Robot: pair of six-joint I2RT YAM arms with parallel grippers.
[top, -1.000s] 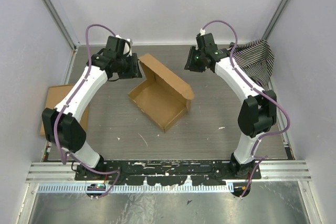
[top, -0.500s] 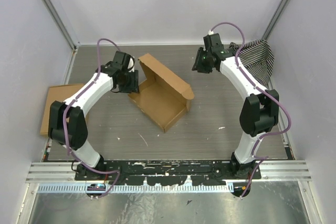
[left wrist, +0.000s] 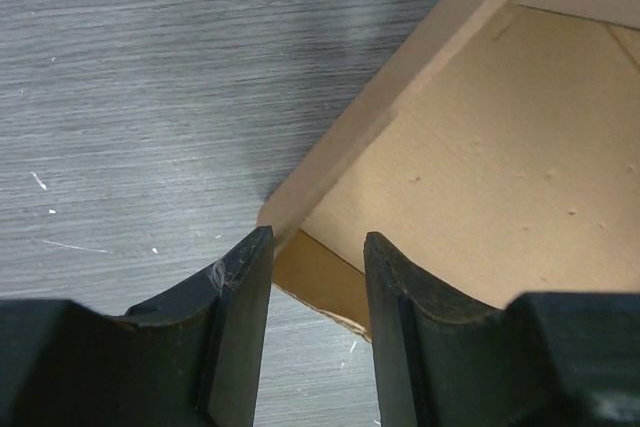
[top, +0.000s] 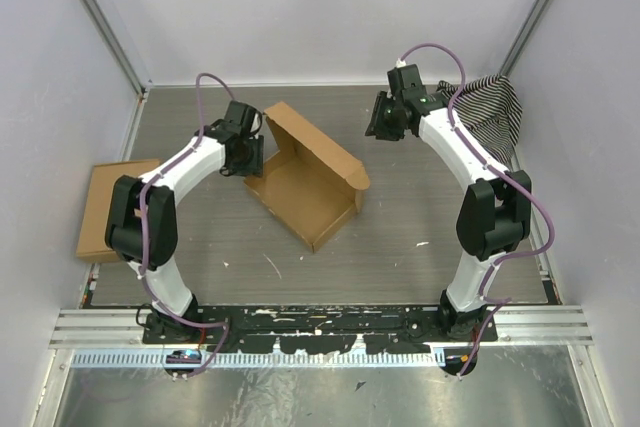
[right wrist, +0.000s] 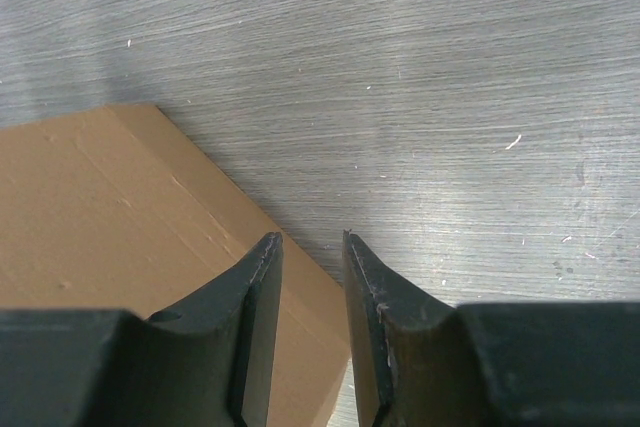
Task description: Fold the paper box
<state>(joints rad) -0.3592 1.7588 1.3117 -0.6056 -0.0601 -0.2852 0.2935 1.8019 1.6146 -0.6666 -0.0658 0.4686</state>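
Note:
The paper box (top: 305, 185) is brown cardboard, lying open in the middle of the table with its lid panel raised along the back edge. My left gripper (top: 250, 155) is open at the box's left corner. In the left wrist view the gripper (left wrist: 318, 239) has that rounded corner and a side flap just past its fingertips, and the box (left wrist: 480, 177) fills the right side. My right gripper (top: 383, 125) hovers beyond the box's back right. In the right wrist view it (right wrist: 312, 239) is narrowly open and empty, with the cardboard (right wrist: 100, 207) below and to the left.
A narrower oblong brown cardboard piece (top: 100, 209) lies at the table's left edge. A black-and-white striped cloth (top: 490, 112) is bunched in the back right corner. Enclosure walls stand close on three sides.
My left arm has drawn in and brought its gripper down to the box's left corner. My right gripper shifted slightly right, away from the lid, then held still.

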